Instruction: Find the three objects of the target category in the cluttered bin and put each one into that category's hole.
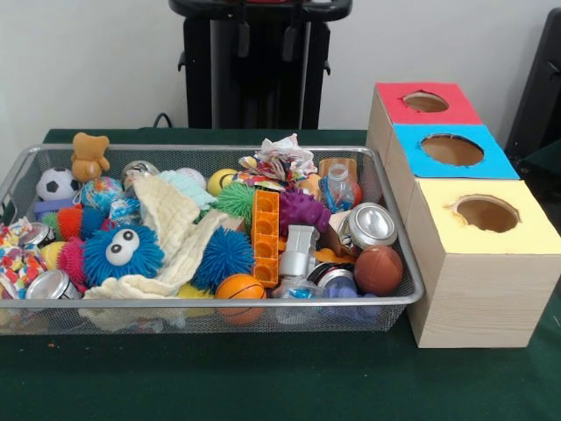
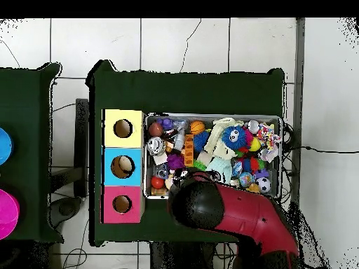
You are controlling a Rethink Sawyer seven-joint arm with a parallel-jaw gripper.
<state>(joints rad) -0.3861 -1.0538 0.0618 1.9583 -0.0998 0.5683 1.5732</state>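
The wire mesh bin (image 1: 386,301) lies on the green table, full of clutter; it also shows in the overhead view (image 2: 210,116). A tan teddy bear (image 1: 90,155) sits upright at its far left corner. I cannot pick out a tiger or a pale plush animal. The pale wood box (image 1: 473,298) stands right of the bin, and its red-surround hole (image 1: 425,102) is farthest from the camera; the hole also shows in the overhead view (image 2: 122,204). My gripper (image 1: 266,44) hangs high over the bin's far edge, open and empty. In the overhead view the red arm (image 2: 238,214) hides it.
Blue-surround (image 1: 451,149) and yellow-surround (image 1: 486,213) holes sit nearer on the box. The bin holds a blue puffer ball with eyes (image 1: 123,253), a cream cloth (image 1: 175,224), an orange block (image 1: 265,237), a small basketball (image 1: 240,288), a soccer ball (image 1: 56,183) and cans (image 1: 372,224).
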